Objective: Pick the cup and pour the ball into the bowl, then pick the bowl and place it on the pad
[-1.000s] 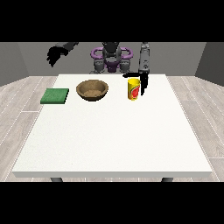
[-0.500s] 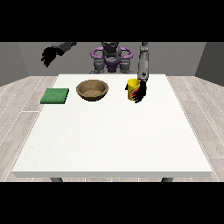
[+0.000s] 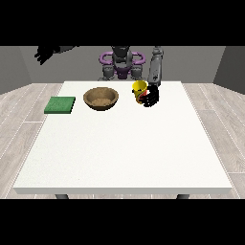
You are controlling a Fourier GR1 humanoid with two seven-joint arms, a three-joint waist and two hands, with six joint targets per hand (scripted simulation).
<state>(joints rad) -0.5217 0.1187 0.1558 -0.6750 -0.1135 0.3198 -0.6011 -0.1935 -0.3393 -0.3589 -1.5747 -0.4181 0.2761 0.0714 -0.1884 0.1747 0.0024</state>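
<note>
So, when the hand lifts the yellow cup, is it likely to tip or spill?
Probably stiff: the yellow cup keeps its round rim beside the hand at the view's right. Taller than wide, so it may tip. Its open top could spill anything inside if tilted early.

- Light is even and bright, with no strong source on any side.
- The white table shows flat, without glare.
- The bowl and the pad cast hardly any shadow.
- The grey back wall is dimmer.
- Table edges run straight, undistorted.
</note>
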